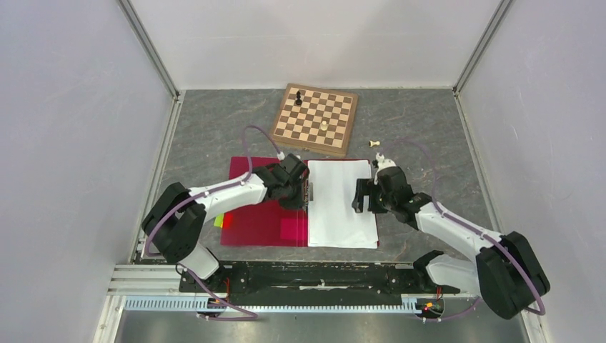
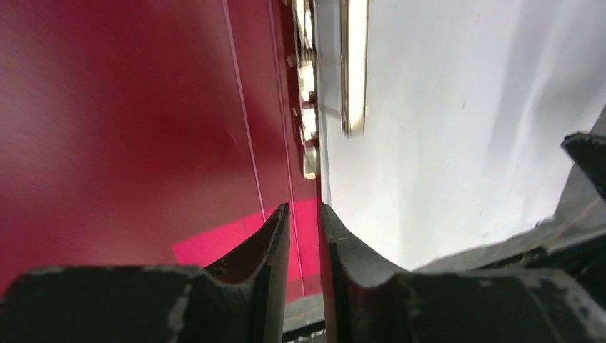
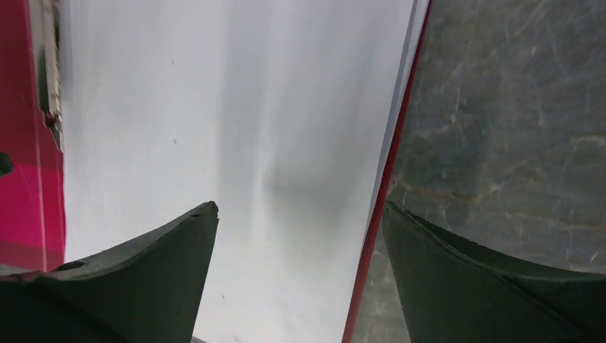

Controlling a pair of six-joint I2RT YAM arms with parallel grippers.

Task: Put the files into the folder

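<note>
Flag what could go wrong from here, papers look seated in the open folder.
1. The left tool, nearly closed, sits right at the metal clip along the spine; pushing there could snag the clip or crease the paper's inner edge.
2. The right tool is open over the white sheets near their outer edge; dragging could slide them past the red folder rim.
3. The chessboard and a loose pawn lie just beyond; a wide swing could hit them.

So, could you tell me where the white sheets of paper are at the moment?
In the top view the files lie mid-table on the right half of the open red folder, between the two grippers, just nearer than the chessboard.
</note>
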